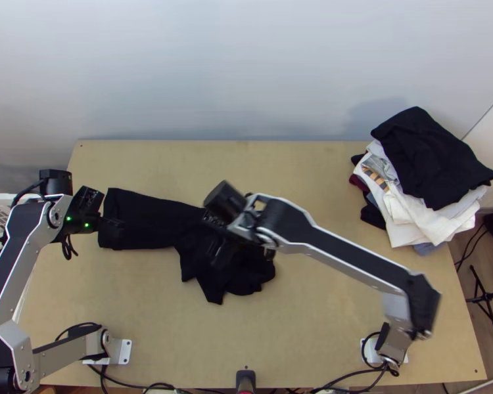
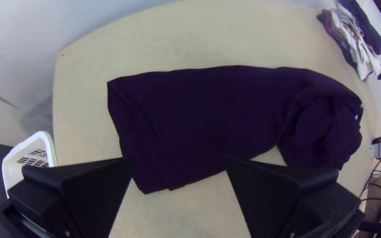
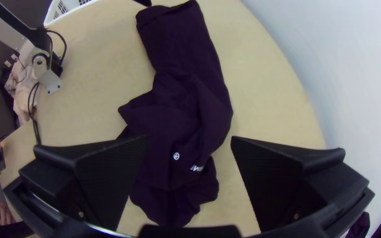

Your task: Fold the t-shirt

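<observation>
Nearest to me, my left arm's base (image 1: 123, 352) stands at the left of the table's near edge, and my right arm's base (image 1: 373, 358) at the right of the same wooden table (image 1: 312, 348).

My left arm bends at its elbow out by the left side, then its forearm climbs away from me to the wrist, with the gripper turned inward. My right arm bends sharply above its base, and its long forearm slants across, over the middle of the table, to a wrist with its gripper angled down.

The black t-shirt (image 1: 148, 220) lies on the left half of the table. My right gripper (image 1: 219, 253) is over its bunched end, towards the middle; the jaws are wide apart with nothing clamped, dark cloth showing below and between them. My left gripper (image 1: 115, 226) is at the other end, where the cloth lies flat in a long folded band. Those jaws stand wide too, and hold nothing. Neither one touches the cloth.

Beyond the table's left edge sits a white basket (image 2: 49, 147). Farther off, at the far right corner, a loose pile of clothes (image 1: 430, 161) sits, black on top and white below, with the pale wall (image 1: 246, 65) behind the table.
</observation>
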Motion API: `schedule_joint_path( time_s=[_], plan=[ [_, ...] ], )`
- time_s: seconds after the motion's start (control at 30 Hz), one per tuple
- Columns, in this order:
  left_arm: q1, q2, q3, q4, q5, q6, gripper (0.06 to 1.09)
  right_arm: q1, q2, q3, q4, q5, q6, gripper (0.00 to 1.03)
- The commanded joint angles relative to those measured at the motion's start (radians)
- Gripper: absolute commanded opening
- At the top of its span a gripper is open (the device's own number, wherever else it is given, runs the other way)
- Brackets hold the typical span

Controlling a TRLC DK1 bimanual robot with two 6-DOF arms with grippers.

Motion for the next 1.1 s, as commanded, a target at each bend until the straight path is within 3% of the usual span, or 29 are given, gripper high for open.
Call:
schedule_joint_path(
  time_s=[0.0,0.47,0.67,0.8,1.07],
  plan=[
    [0.008,-0.003,-0.006,0.002,0.000,0.001,1.05,0.025,0.130,0.048,-0.014,-0.005,-0.024,0.88],
    [0.039,-0.003,-0.013,0.025,0.001,0.018,1.05,0.027,0.381,0.201,-0.095,-0.023,-0.027,0.84],
    [0.051,-0.012,-0.022,0.026,0.001,0.021,1.05,0.025,0.409,0.221,-0.067,-0.048,-0.031,0.40],
    [0.056,-0.016,-0.037,0.026,0.000,0.029,1.05,0.025,0.395,0.250,-0.060,-0.048,-0.042,0.04],
    [0.057,-0.021,-0.054,0.026,0.000,0.044,1.05,0.022,0.228,0.246,-0.109,-0.048,-0.030,0.03]
  ],
)
